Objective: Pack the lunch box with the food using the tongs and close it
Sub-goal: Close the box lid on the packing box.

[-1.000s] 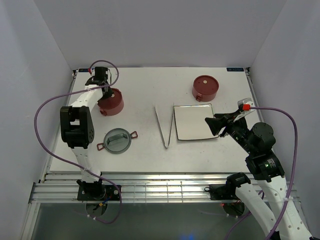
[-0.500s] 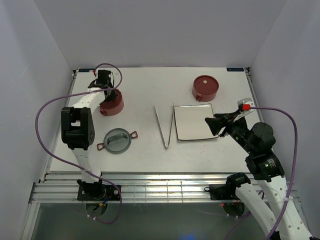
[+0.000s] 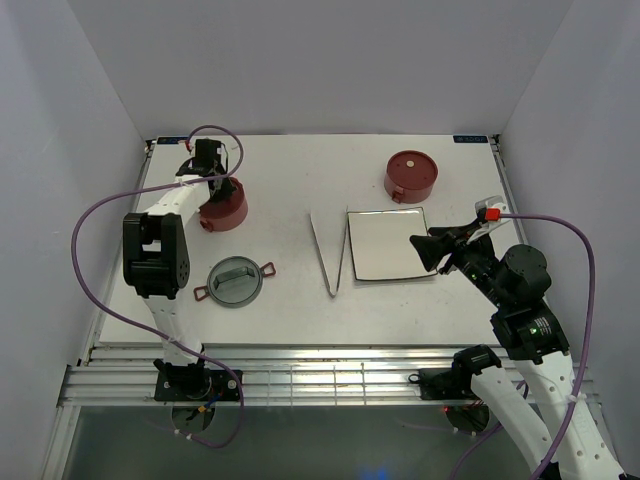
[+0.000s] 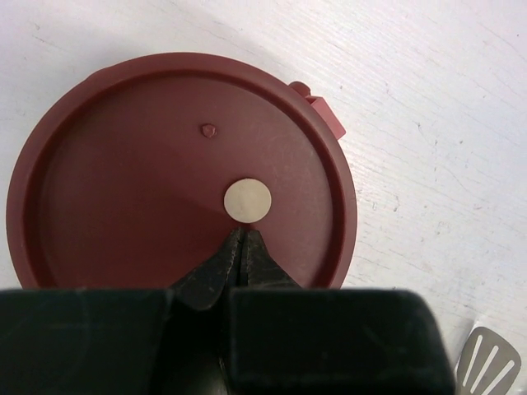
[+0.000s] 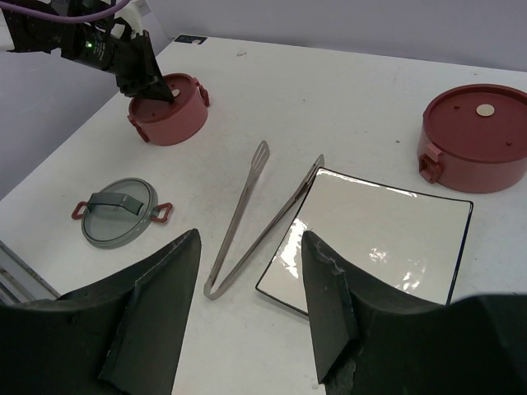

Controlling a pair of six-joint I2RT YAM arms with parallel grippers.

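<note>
The left jaws are pressed together over the lidded red bowl [image 4: 123, 189] at far left, tips by its pale centre dot [image 4: 248, 201]. The right jaws are held apart at the white plate's [image 3: 390, 245] right edge. The tongs [image 5: 236, 218] are laid on the tabletop [image 3: 300, 170] between grey cover [image 3: 235, 280] and plate; a 2nd lidded bowl [image 3: 411, 176] is seen far right

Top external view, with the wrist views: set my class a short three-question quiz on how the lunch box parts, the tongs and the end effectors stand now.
1. True or false: the tongs lie between the grey cover and the white plate.
2. The left end effector is shut and sits over which thing? A the left lidded red bowl; B the white plate; C the tongs.
3. Fill in: the right end effector has its jaws ____.
Key: 1 true; 2 A; 3 open.
</note>
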